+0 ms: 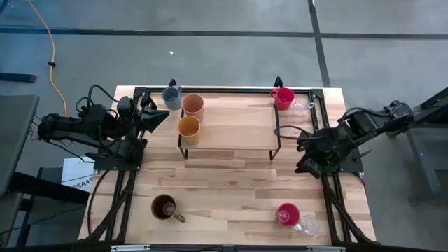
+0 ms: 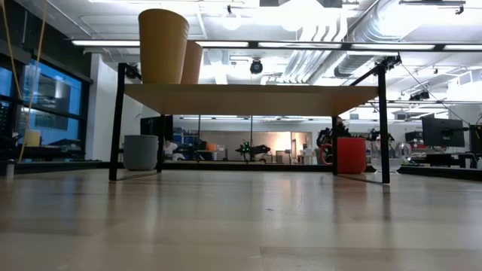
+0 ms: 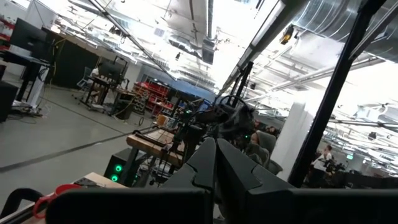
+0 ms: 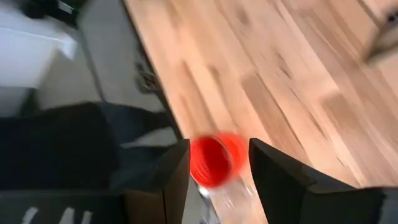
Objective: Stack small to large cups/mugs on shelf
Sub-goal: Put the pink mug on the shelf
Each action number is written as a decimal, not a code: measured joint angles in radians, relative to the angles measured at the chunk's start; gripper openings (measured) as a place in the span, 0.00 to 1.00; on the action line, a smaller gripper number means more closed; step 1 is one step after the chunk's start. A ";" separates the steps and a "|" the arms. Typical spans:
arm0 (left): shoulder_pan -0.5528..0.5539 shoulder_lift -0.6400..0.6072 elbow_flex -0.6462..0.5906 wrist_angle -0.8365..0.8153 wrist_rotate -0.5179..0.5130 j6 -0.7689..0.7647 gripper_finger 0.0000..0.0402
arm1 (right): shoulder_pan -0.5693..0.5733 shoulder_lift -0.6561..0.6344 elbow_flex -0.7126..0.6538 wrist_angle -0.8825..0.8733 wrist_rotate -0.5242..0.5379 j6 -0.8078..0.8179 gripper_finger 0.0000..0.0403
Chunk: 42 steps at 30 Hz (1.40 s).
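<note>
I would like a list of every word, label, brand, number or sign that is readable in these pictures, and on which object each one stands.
"SA4": partly visible dark print on the white sheet lying under the table's left edge, high view; the rest is cut off.
Cups, mugs and the black-framed wooden shelf: no text visible.
Room behind, in the low and left wrist views: any signs or screens are too small or blurred to read.

Robotics lab — exposed ceiling ducts (image 2: 331, 45), monitors (image 2: 440, 134), equipment benches (image 3: 155, 140).
</note>
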 joint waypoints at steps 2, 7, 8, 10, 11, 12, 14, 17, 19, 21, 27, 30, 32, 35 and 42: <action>0.000 0.000 0.000 -0.001 0.000 0.000 0.01 | 0.011 0.016 0.021 -0.062 0.000 0.023 0.39; 0.000 0.000 0.000 -0.003 0.000 0.000 0.01 | 0.042 0.041 -0.003 -0.121 -0.010 0.118 0.40; 0.000 0.000 0.000 -0.003 0.000 0.000 0.01 | 0.053 0.046 -0.020 -0.124 -0.028 0.140 0.42; 0.000 0.000 0.000 -0.003 0.000 0.000 0.01 | 0.078 0.058 -0.057 -0.119 -0.074 0.178 0.46; 0.000 0.000 0.000 -0.003 0.000 0.000 0.01 | 0.093 0.063 -0.077 -0.109 -0.096 0.199 0.49; 0.000 0.000 0.000 -0.003 0.000 0.000 0.01 | 0.108 0.067 -0.098 -0.093 -0.114 0.219 0.52; 0.000 0.000 0.000 -0.003 0.000 0.000 0.01 | 0.139 0.080 -0.139 -0.022 -0.138 0.249 0.57; 0.000 0.000 0.000 -0.003 0.000 0.000 0.01 | 0.185 0.107 -0.198 0.120 -0.163 0.285 0.62; 0.000 0.000 0.000 -0.003 0.000 0.000 0.01 | 0.212 0.135 -0.234 0.207 -0.165 0.333 0.63; 0.000 0.000 0.000 -0.003 0.000 0.000 0.01 | 0.238 0.171 -0.255 0.269 -0.165 0.365 0.63; 0.000 0.000 0.000 -0.002 0.000 0.000 0.01 | 0.292 0.309 -0.242 0.306 -0.139 0.411 0.63; 0.000 0.000 0.000 -0.002 0.000 0.000 0.01 | 0.305 0.379 -0.211 0.308 -0.124 0.410 0.63; 0.000 0.000 0.000 -0.002 0.001 0.000 0.01 | 0.312 0.428 -0.200 0.299 -0.118 0.412 0.63; 0.000 0.000 0.000 -0.002 0.000 0.000 0.01 | 0.315 0.490 -0.192 0.276 -0.117 0.412 0.60; 0.000 0.000 0.000 -0.002 0.001 0.000 0.01 | 0.315 0.565 -0.192 0.276 -0.107 0.413 0.50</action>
